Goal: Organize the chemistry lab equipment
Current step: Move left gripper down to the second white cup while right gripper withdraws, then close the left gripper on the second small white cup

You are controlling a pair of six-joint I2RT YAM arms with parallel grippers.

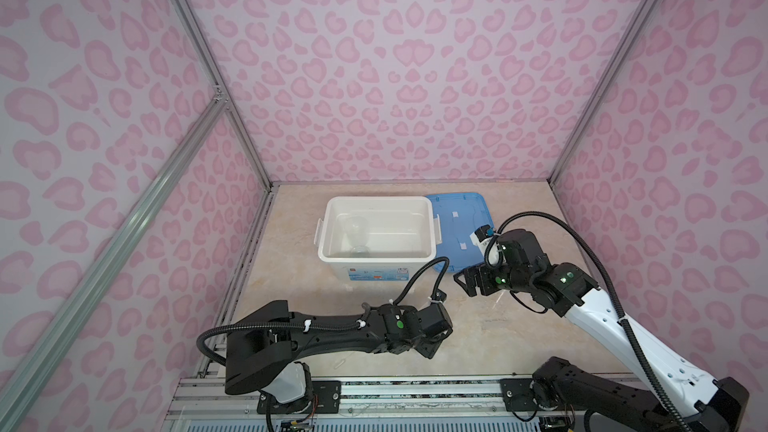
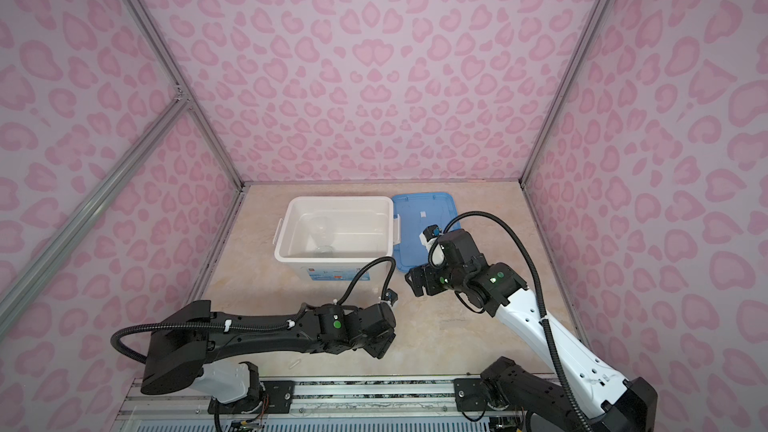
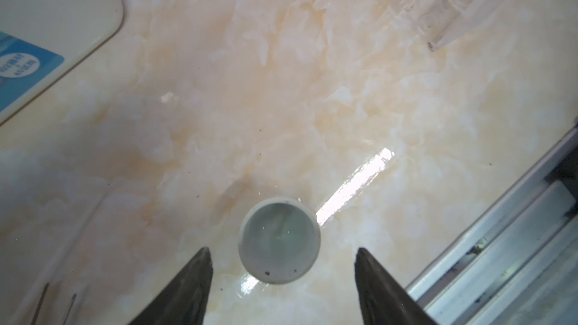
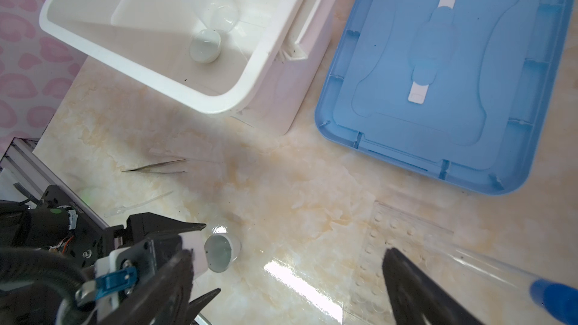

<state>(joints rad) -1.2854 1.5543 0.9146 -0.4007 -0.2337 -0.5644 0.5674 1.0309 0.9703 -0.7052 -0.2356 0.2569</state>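
A small round dish (image 3: 279,240) stands upright on the marble tabletop. My left gripper (image 3: 282,250) hangs open over it, one finger on each side, neither touching; the right wrist view shows this dish (image 4: 222,253) beside that gripper's fingers (image 4: 194,227). Thin metal tweezers (image 4: 156,167) and a clear dropper (image 4: 137,204) lie nearby. A clear tube with a blue cap (image 4: 500,276) rests by my right gripper (image 4: 288,249), which is open and empty. In both top views the clear beaker (image 1: 355,230) and another dish (image 1: 359,250) sit in the white bin (image 1: 376,201).
The flat blue lid (image 1: 457,209) lies right of the bin. A clear plastic rack with round holes (image 4: 384,239) lies flat under my right gripper (image 1: 462,282). An aluminium rail (image 3: 500,245) runs along the table's front edge, close to my left gripper (image 1: 434,349).
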